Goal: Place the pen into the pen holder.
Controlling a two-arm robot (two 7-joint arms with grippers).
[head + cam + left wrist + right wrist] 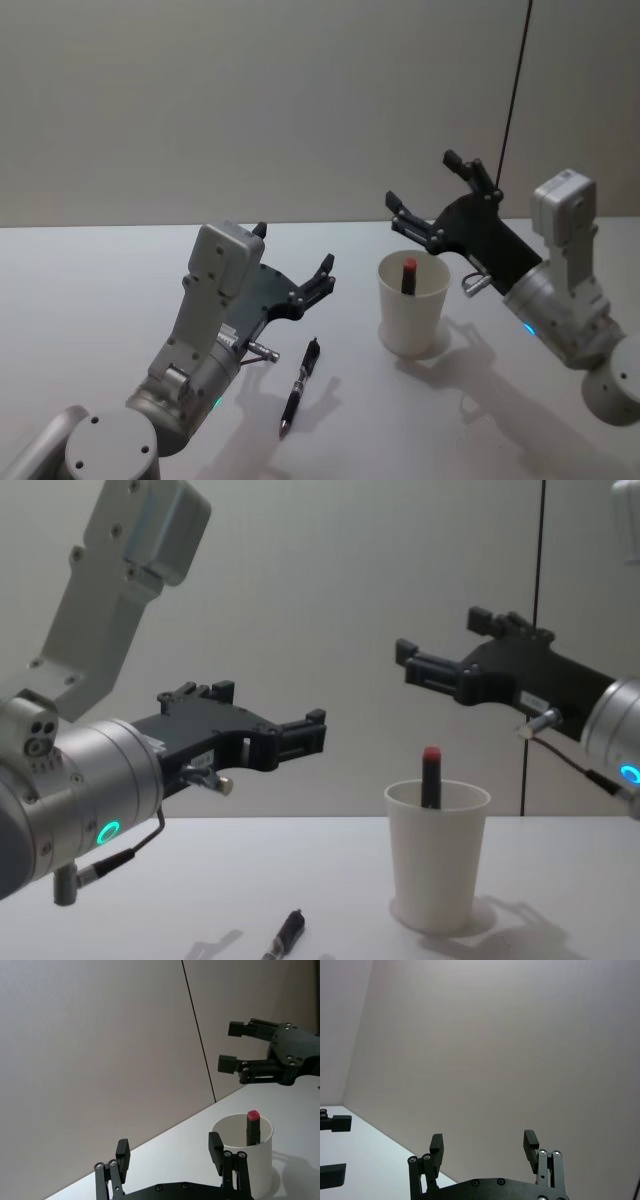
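Black pen (pixel 298 388), slim with a clip, lies flat on the pale grey tabletop (pixel 90 290). It is on the near side, left of the plain white paper cup (pixel 410 325) and apart from it. Its length runs near to far, with the far end leaning a little right. The cup stands upright to the right, and a dark marker with a red cap (pixel 408 272) stands inside it, the cap showing above the rim.

My left tool (pixel 295 250) hovers above the tabletop, just far and left of the pen, with its fingers spread wide and nothing between them. My right tool (pixel 422 180) hangs in the air over the far side of the cup, also spread and empty.

As I judge it, the pick-up has not begun and the step in hand is the approach to the pen. The left tool is the closer one. The next move calls for bringing it back toward me and down. I would turn the wrist so the fingers straddle the barrel across its width near the middle, then close on it. After that come a lift, a tilt toward upright and a carry right to the cup's mouth, keeping clear of the marker and the right tool.
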